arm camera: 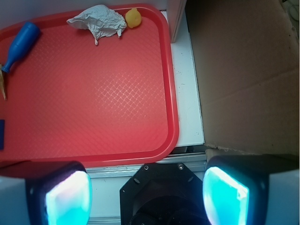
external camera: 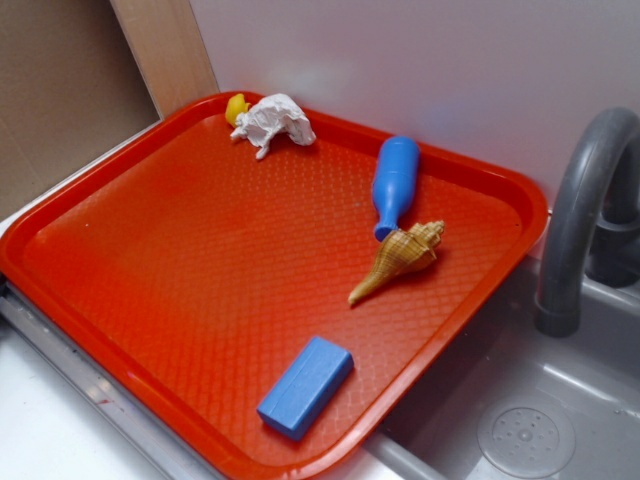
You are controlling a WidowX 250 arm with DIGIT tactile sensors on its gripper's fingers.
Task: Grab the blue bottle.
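the blue bottle (external camera: 394, 182) lies on its side near the far right rim of the red tray (external camera: 150, 250), its fat base toward the back wall and its narrow neck pointing down toward the seashell (external camera: 400, 260). the neck end sits just beside the shell's wide end, perhaps touching it; the exterior view does not settle that. lying flat like this, the round body could roll if nudged from the side, so a grip across the body, well up from the neck and clear of the shell, looks the safer choice.

further out, a flat blue block (external camera: 306, 386) rests near the tray's front edge, well apart from the bottle, and a crumpled white paper (external camera: 272, 122) sits at the far left corner with a small yellow object (external camera: 236, 108) tucked against it. the middle of the tray is bare. the tray itself overhangs a grey sink (external camera: 520, 420) with a grey faucet (external camera: 580, 210) to the right.

the hand (arm camera: 147, 194) shows only in the wrist view, its fingers (arm camera: 68, 197) spread wide at the bottom edge, holding nothing. it hangs off the tray's near rim, with the bottle in the far upper left corner of that view, so the reach has not begun.
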